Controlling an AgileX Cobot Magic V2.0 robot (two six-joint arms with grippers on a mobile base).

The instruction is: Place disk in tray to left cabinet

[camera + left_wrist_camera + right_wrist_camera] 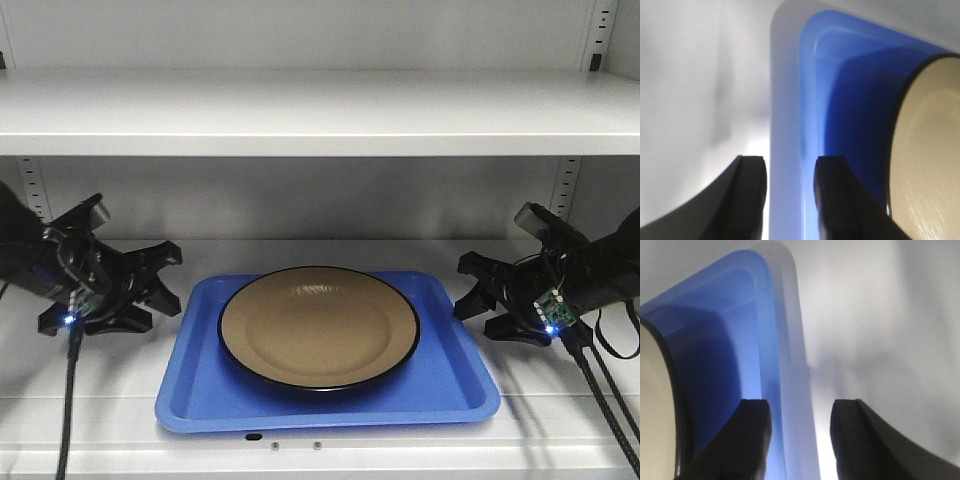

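Plate: the plate is round, shallow and glossy, tan-beige inside with a thin black rim; it lies flat at the centre of the frame, in the middle of the tray and about two thirds as wide as it.
Tray: the tray is blue plastic, rectangular with rounded corners and a low raised rim; it sits on a white shelf in the lower half of the front view.
Cabinet: the cabinet is white, with a second flat shelf across the upper frame and perforated strips at the back corners.
Left gripper: the left gripper stands at the left of the frame just beside the tray's left edge; its jaws are apart, and in the wrist view the tray's rim lies between the fingers.
Right gripper: the right gripper stands at the right of the frame beside the tray's right edge, jaws likewise apart and straddling the rim.
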